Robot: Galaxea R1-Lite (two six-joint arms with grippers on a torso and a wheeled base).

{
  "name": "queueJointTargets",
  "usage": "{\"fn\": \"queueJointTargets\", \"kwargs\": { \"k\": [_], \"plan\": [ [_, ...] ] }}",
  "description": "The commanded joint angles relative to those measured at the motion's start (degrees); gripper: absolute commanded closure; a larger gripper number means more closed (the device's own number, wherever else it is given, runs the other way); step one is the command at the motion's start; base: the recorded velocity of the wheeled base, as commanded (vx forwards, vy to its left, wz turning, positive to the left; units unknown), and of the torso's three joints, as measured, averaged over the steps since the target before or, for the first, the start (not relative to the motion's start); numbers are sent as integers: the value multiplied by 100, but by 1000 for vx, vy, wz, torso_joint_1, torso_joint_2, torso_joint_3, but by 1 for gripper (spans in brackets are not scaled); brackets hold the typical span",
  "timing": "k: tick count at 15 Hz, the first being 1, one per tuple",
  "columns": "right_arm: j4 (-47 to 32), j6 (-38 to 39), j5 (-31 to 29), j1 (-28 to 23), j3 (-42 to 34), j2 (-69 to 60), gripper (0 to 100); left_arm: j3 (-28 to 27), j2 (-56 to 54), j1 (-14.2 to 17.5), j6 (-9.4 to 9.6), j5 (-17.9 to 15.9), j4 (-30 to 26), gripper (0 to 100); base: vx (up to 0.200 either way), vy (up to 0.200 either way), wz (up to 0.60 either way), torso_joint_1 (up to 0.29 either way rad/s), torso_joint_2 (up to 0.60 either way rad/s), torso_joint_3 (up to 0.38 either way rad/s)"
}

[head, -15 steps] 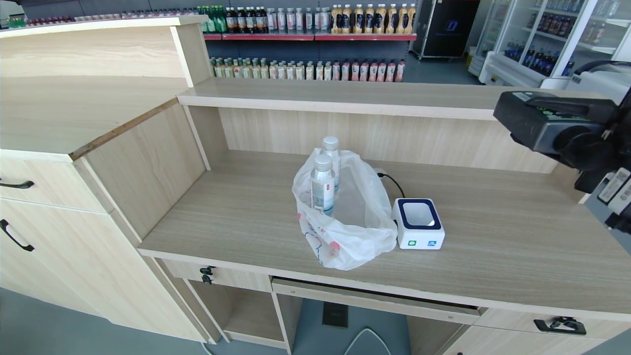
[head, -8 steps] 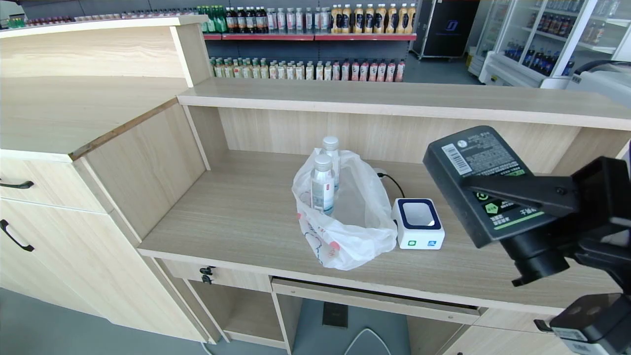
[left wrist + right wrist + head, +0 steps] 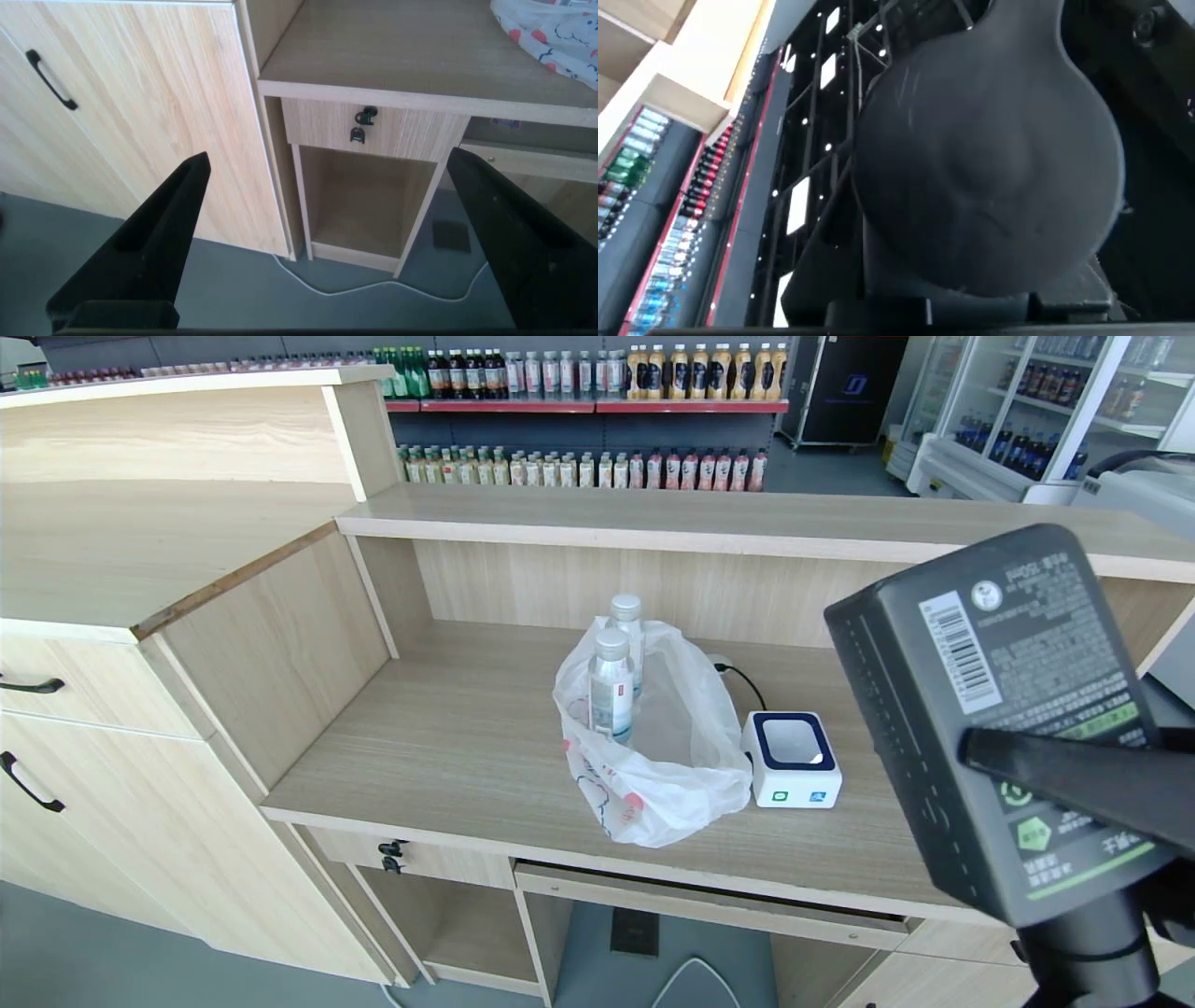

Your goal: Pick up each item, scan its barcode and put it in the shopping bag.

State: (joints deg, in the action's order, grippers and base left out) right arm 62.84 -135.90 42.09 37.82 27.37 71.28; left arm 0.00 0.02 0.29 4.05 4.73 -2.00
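The right gripper (image 3: 1046, 770) has its jaws pinched on a dark rectangular bottle (image 3: 990, 709). One black finger (image 3: 1102, 789) lies across the bottle's labelled face, and the other sits behind it, hidden. The bottle is held in the air at about 4 o'clock in the head view, close to the camera and well apart from the worktop (image 3: 448, 737). Its round cap (image 3: 1092, 961) points toward 6 o'clock. The barcode (image 3: 962, 653) is on the face turned up toward the head camera.

The left gripper (image 3: 329, 163) has its jaws spread wide with nothing between them. It is held above the height of the worktop, facing the keyed drawer (image 3: 363, 126).

At the middle of the worktop stands the white shopping bag (image 3: 653, 775), its mouth open. Two clear bottles stand upright inside it, one in front (image 3: 612, 686) and one at its 12 o'clock (image 3: 627, 625). The white barcode scanner (image 3: 792, 761) sits at the bag's 3 o'clock, just beside it, with its window facing up. Its cable (image 3: 747, 683) runs off toward 11 o'clock.

As a judgement, the task looks well along: two items are bagged and a third is in hand. With the barcode facing up, away from the scanner window, the dark bottle probably has yet to be turned, scanned and lowered into the bag. Whether more items wait cannot be told.
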Motion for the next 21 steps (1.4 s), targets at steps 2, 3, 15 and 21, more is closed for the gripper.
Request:
{"fn": "queueJointTargets", "kwargs": {
  "k": [2, 3, 15, 21],
  "plan": [
    [228, -68, -500, 604, -311, 176, 100, 0, -2, 6, 0, 2, -2, 0, 0, 0, 0, 0, 0, 0],
    [220, -68, -544, 604, -337, 150, 100, 0, -2, -3, 0, 2, -2, 0, 0, 0, 0, 0, 0, 0],
    [-62, -165, -544, 578, -627, -580, 100, 0, -2, 6, 0, 2, -2, 0, 0, 0, 0, 0, 0, 0],
    [-563, -86, -580, 516, -487, -800, 100, 0, -2, -3, 0, 2, -2, 0, 0, 0, 0, 0, 0, 0]
  ]
}}
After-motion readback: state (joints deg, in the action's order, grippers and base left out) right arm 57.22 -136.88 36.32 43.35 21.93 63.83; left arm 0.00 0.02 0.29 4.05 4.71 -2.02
